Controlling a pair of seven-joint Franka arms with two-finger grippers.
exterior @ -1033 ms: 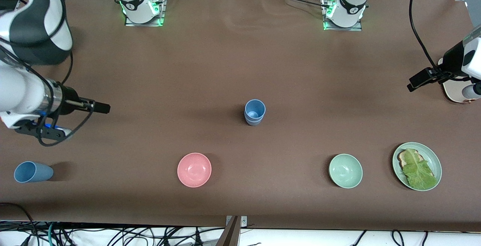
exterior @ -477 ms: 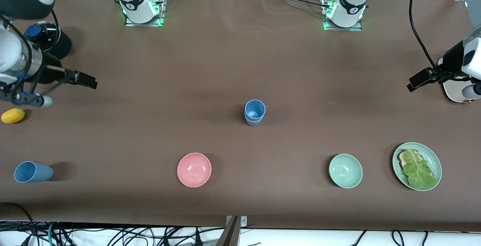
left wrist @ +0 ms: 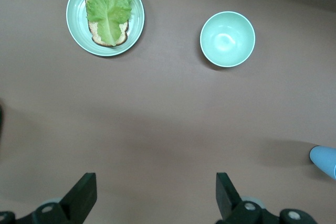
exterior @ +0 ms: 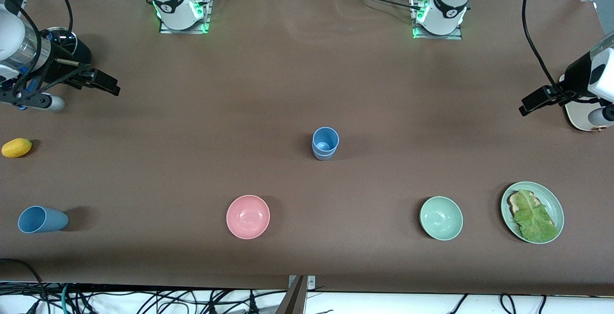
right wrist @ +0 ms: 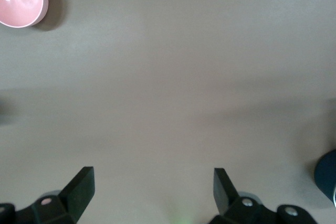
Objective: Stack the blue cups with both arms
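Note:
Two blue cups (exterior: pixel 325 143) stand nested, mouth up, in the middle of the table; their edge also shows in the left wrist view (left wrist: pixel 325 160). A third blue cup (exterior: pixel 42 219) sits alone near the front camera at the right arm's end, its mouth turned toward that end; I cannot tell if it stands or lies. My right gripper (exterior: pixel 106 85) is open and empty, up over the table at the right arm's end (right wrist: pixel 152 188). My left gripper (exterior: pixel 530 104) is open and empty at the left arm's end (left wrist: pixel 156 192) and waits.
A pink bowl (exterior: pixel 248 216), a pale green bowl (exterior: pixel 441 218) and a green plate (exterior: pixel 551 199) with bread and lettuce lie along the side near the front camera. A yellow fruit (exterior: pixel 17 147) and a black jar (exterior: pixel 72 50) are at the right arm's end. A pale board (exterior: pixel 578 115) lies under the left arm.
My right arm has swung back toward the bases' side of the table, uncovering the yellow fruit and the black jar. The cups and the left arm have not moved.

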